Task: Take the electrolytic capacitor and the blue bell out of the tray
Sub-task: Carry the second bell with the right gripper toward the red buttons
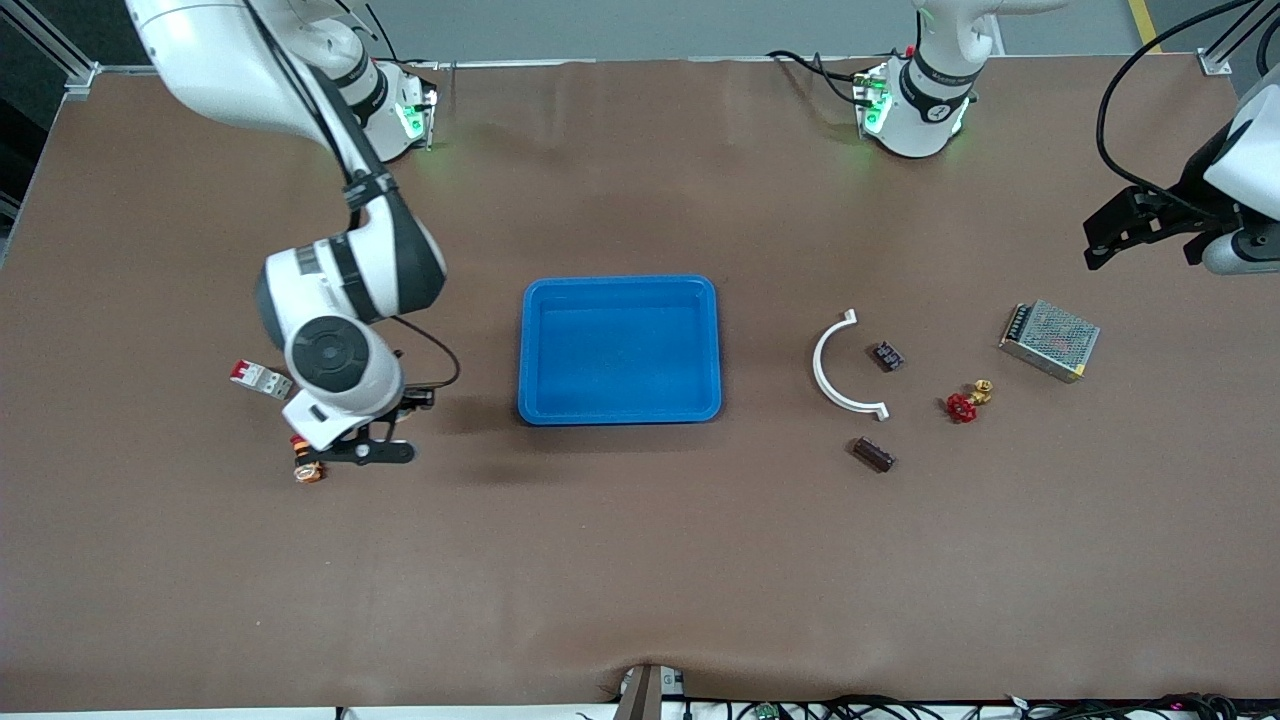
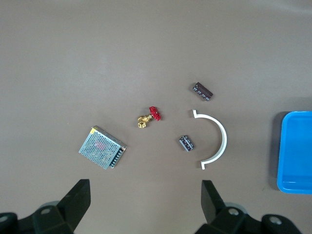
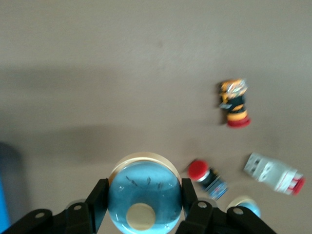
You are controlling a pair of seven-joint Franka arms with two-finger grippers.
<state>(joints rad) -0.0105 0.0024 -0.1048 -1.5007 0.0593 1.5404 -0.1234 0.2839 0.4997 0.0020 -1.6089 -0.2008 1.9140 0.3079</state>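
My right gripper (image 3: 145,194) is shut on a blue dome-shaped bell (image 3: 146,187) with a pale rim, held a little above the table at the right arm's end. In the front view the right gripper (image 1: 352,447) hides the bell. The capacitor (image 1: 873,454), a dark cylinder, lies on the table toward the left arm's end, nearer the front camera than the white curved piece (image 1: 838,368). It also shows in the left wrist view (image 2: 203,90). My left gripper (image 1: 1140,232) is open and empty (image 2: 144,197), high over the table's end beside the metal power supply (image 1: 1050,339).
A blue tray (image 1: 620,285) sits mid-table. A small dark module (image 1: 889,356) and a red-handled brass valve (image 1: 966,401) lie near the capacitor. Below my right gripper are a white breaker (image 1: 262,379), a red push button (image 3: 207,176) and an orange-red button (image 1: 307,468).
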